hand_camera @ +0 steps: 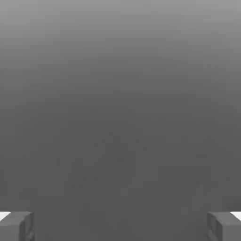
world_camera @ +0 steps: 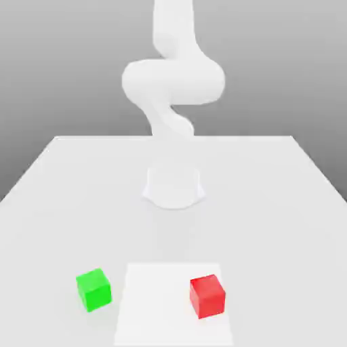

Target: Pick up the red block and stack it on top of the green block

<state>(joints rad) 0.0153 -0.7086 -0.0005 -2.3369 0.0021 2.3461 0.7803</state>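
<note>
Exterior view first: seeing one white arm (world_camera: 173, 81) rising from its round base (world_camera: 173, 188) at the middle of the bench (world_camera: 61, 196), bending up and running out past the upper edge of the picture. Counting two blocks, one of each colour. Finding the red block (world_camera: 207, 296) sitting near the front edge, toward the exterior view's right, resting on a slightly brighter square patch (world_camera: 159, 298) of the bench top. Spotting the green block (world_camera: 93, 289) well apart from it toward the exterior view's left, just off that patch, also flat on the bench. Both sitting upright, neither touching anything but the surface.

Hand view next: looking out over plain grey with the two grey fingertips (hand_camera: 16, 226) poking in at opposite corners, so the jaws are standing wide apart, gripping nothing, the gripper (hand_camera: 120, 227) pointing into empty grey. Not catching either block between the jaws here, so placing the red block down on the bench, well clear of the jaws and not touched.
</note>
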